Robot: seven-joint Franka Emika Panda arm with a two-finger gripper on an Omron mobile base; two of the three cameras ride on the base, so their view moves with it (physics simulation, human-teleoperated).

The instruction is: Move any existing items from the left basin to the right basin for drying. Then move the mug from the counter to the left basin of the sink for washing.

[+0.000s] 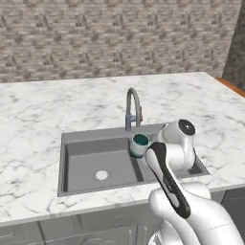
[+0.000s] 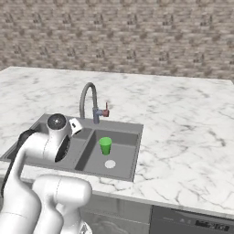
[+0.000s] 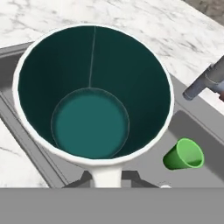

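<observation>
The fingers point(image 3: 106, 176) are clenched on the mug point(image 1: 139, 145) – upright, mid-frame in the left base view, over the divider – with the left basin point(image 1: 91, 165) lying lower left.

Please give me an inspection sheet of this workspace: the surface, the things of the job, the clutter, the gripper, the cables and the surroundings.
Surface: white marble counter with grey veins around a dark grey double sink.
Job's things: mug, teal inside, held above the sink near the divider; left basin holds nothing seen apart from its drain; right basin holds an upright green cup.
Clutter: nothing seen on the counter.
Gripper: gripper shut on the mug's handle, seen in the hand view.
Cables: nothing seen.
Surroundings: curved grey faucet at the sink's back edge; brick wall behind; grey cabinet fronts below.
</observation>
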